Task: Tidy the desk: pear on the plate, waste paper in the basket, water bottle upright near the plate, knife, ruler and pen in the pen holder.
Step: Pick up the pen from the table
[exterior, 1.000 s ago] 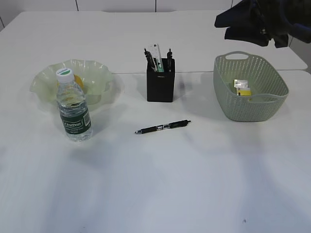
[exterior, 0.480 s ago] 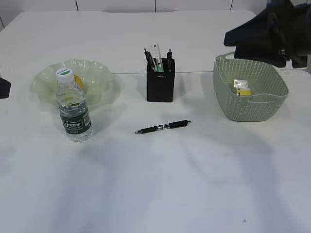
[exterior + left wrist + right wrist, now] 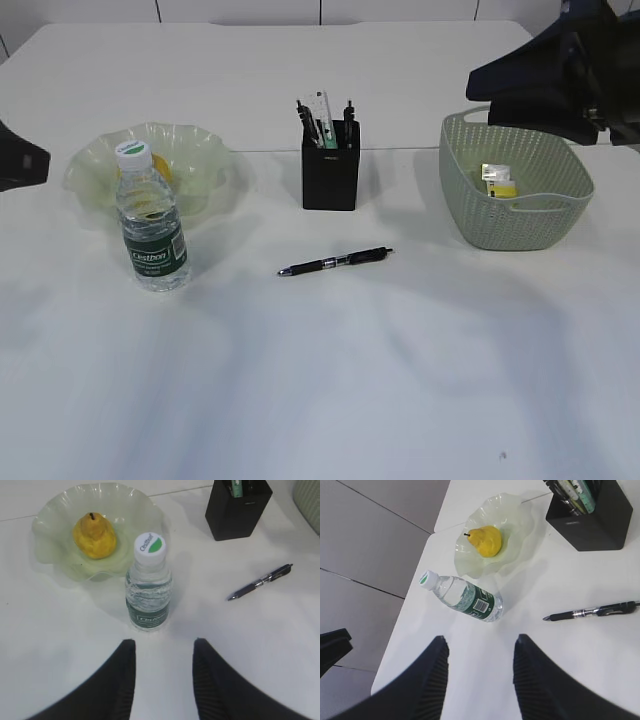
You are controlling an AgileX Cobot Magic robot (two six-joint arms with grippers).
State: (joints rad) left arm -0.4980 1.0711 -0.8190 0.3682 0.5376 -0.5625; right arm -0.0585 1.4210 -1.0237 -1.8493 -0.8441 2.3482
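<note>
Pear: you can see it standing in the wavy-rimmed green plate, stem pointing up.
Water bottle: it stands upright on the white desk, just in front of the plate, white cap on.
Pen: it lies flat on the desk in front of the black pen holder, apart from it.
Pen holder contents: a clear ruler and several dark pens stick up out of it.
Basket: the sage green tub at your right holds the yellow waste paper.
Left gripper: its jaws stand parted and empty above the desk, near the bottle.
Right gripper: its jaws are parted, gripping nothing, raised high over the desk.
</note>
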